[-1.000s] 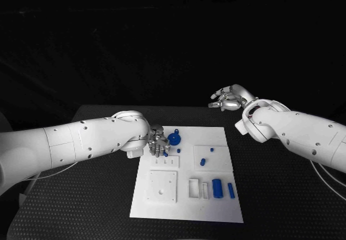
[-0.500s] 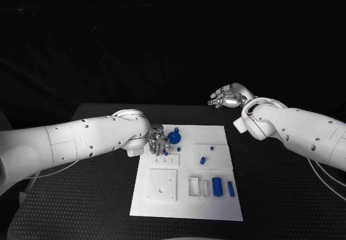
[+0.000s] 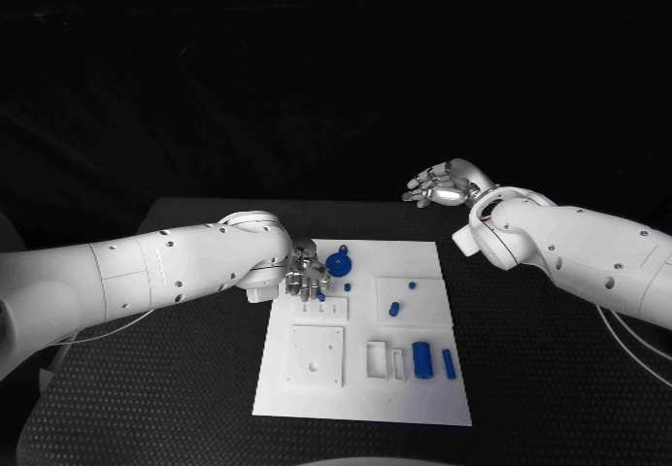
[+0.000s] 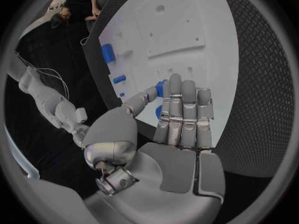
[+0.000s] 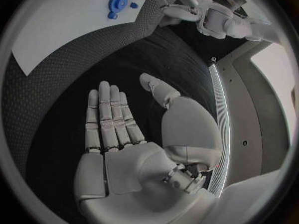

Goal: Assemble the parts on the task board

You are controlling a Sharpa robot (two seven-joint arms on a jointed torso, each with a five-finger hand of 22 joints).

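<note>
Left hand (image 3: 306, 276) holding a small blue part over the task board (image 3: 420, 397), right hand (image 3: 444, 184) open and empty beyond.

White task board (image 3: 420, 408) with small blue parts (image 3: 421, 363), blue gear (image 3: 339, 267) at 11 o'clock. Black table (image 3: 168, 388) with tiny dots. Silver hands, white arms.
</note>
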